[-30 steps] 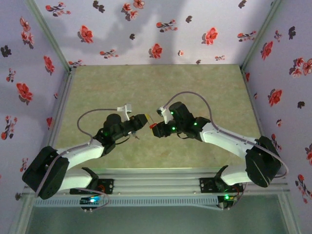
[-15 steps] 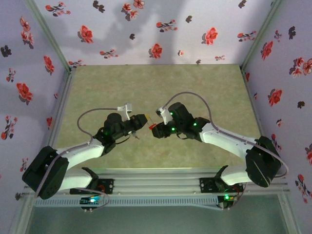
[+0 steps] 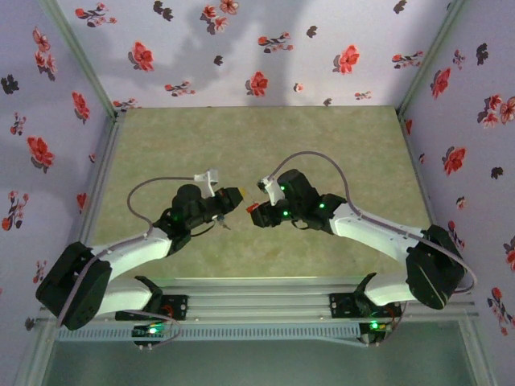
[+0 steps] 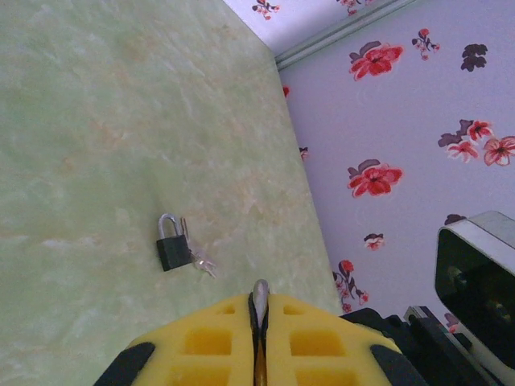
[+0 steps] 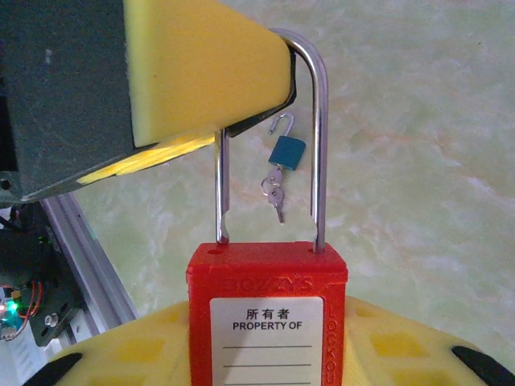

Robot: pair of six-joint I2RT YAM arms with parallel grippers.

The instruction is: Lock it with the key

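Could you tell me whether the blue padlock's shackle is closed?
No, the blue padlock lies with its shackle swung open, one end free.

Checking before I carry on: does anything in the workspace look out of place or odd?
Only the teal padlock on the table: its shackle is swung open, keys at its base. Nothing looks spilled or damaged.

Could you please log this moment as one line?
left pincer: shut on red padlock's shackle | right pincer: holds red padlock | black padlock, blue padlock: on table
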